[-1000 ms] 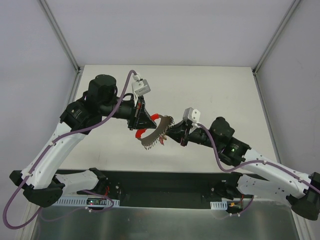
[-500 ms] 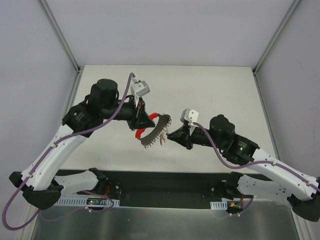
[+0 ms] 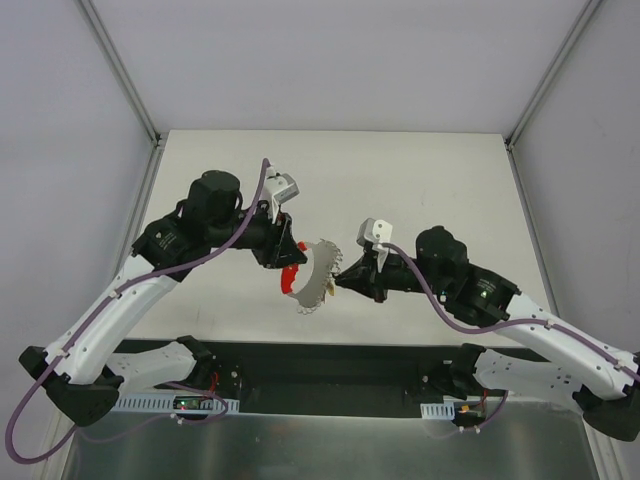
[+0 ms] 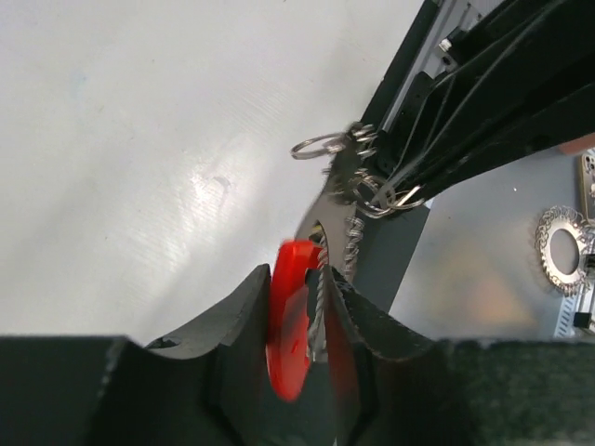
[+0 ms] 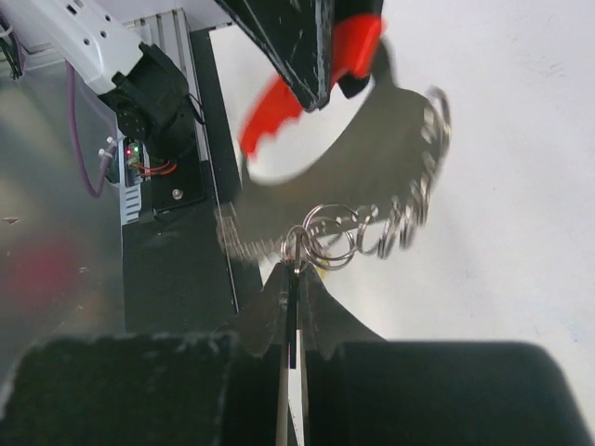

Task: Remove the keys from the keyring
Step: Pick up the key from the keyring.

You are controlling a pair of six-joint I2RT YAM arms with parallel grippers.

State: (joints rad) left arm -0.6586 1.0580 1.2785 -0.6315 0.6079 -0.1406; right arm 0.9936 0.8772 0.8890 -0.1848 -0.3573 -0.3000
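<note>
My left gripper [image 3: 286,262] is opening around the keyring's red plastic piece [image 3: 289,279], held above the table. The left wrist view shows the red piece [image 4: 290,325] between the fingers [image 4: 240,307]. A pale grey curved tag [image 3: 318,278] with a jagged rim hangs from it and carries several small metal rings [image 5: 330,232]. My right gripper [image 3: 340,283] is shut at the tag's right edge. In the right wrist view it [image 5: 296,269] pinches a thin flat metal piece, apparently a key seen edge-on, hanging from one small ring. The other keys are too blurred to pick out.
The white table [image 3: 420,180] lies under both arms. A black rail [image 3: 330,365] runs along its near edge with the arm bases. Slanted frame posts [image 3: 120,70] stand at the left and right. A silvery jagged ring shape [image 4: 562,251] shows on the grey shelf below.
My left gripper has shifted down and right, and the red piece and grey tag have turned with it. My right gripper drew back, then came in again to the tag's right edge.
</note>
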